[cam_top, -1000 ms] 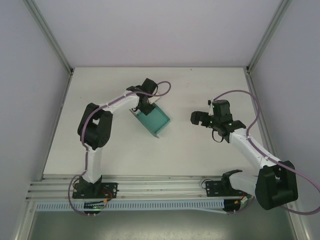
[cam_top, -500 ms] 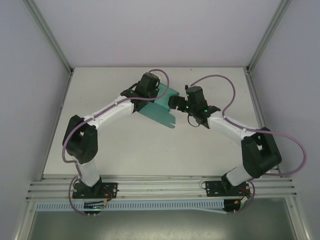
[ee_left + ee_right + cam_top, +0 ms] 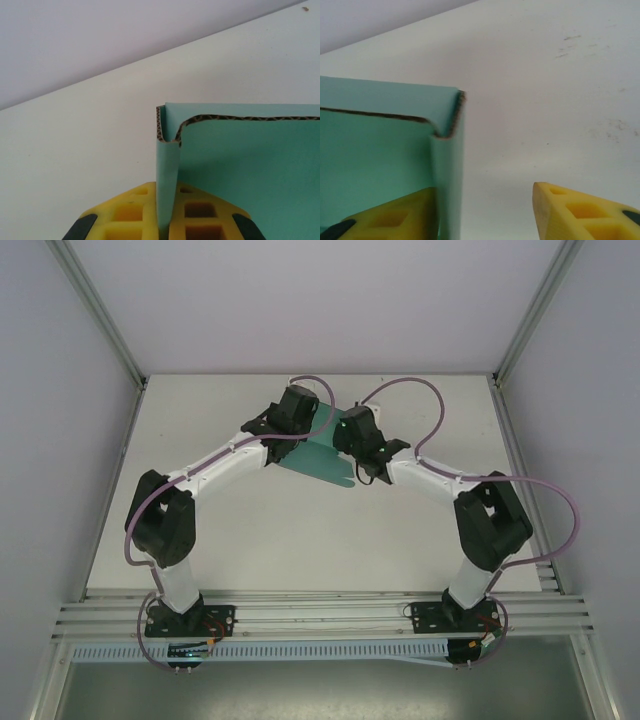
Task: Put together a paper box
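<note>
Top view: the paper box (image 3: 322,458), teal card, sits upper centre of the frame over the white table (image 3: 300,540), between the two wrists. I cannot tell whether it touches the table. The left claw (image 3: 280,447) is at its left edge, the right claw (image 3: 352,445) at its right edge. Both black wrist housings overlap the box's upper corners. Purple cables (image 3: 400,390) arch over the claws. Pale walls (image 3: 60,440) close in the table at left, right and top.

Left wrist view: the left claw (image 3: 167,212) is clenched on one upright wall of the box (image 3: 240,165), with yellow fingers (image 3: 130,212) pressed to the card from both sides. A raw corrugated edge shows at the corner.

Right wrist view: the right claw (image 3: 490,215) is closing, its fingers (image 3: 585,210) still apart. A side wall of the box (image 3: 375,150) stands between them, right beside the lower-left finger. The other finger is well clear, over bare table.

Against half a second ago, the right claw has slid left from just beside the box onto its edge, while the left arm and box have barely changed. A second ago the box was lower in the frame and the right arm was well apart at the right.
</note>
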You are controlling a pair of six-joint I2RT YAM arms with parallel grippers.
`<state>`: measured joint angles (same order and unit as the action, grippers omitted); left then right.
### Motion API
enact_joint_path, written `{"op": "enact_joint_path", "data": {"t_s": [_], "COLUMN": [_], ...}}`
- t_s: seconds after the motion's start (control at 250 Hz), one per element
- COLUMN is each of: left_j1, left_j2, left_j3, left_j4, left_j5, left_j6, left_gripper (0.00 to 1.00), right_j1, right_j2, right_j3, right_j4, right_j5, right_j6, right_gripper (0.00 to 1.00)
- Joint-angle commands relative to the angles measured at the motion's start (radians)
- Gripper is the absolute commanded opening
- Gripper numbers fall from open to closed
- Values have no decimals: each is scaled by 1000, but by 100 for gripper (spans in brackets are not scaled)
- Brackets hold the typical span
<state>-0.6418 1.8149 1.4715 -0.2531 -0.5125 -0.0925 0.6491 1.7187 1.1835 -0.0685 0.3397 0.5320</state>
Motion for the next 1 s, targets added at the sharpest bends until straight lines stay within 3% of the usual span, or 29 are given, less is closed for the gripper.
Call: {"op": "enact_joint_path", "data": {"t_s": [0.0,0.12,0.252,0.444,0.58,0.711,0.883,0.995], "left_j1": [-5,-4,-4,7,57,67,91,96], "left_j2": [-32,-30,-17,53,49,49,29,30], "left_j3": [-5,-17,-23,-6,-44,-78,-61,-16], "left_j4": [28,38,55,25,5,107,7,-172], "left_j5": [11,-8,-107,-386,-415,-523,-598,-648], "left_j6": [-30,-30,-48,-66,-104,19,-74,-201], "left_gripper": [0,0,0,0,0,0,0,0], "right_j1": [-2,-2,-1,1,-1,1,-2,-4], "right_j2": [50,99,105,43,9,16,39,37], "right_j3": [58,117,114,64,35,51,74,75], "right_j4": [36,-14,-11,-19,-17,-39,-78,-94], "right_j5": [66,79,78,154,178,189,214,246], "right_j6": [3,15,47,67,66,58,66,74], "right_gripper": [44,24,0,0,0,0,0,0]}}
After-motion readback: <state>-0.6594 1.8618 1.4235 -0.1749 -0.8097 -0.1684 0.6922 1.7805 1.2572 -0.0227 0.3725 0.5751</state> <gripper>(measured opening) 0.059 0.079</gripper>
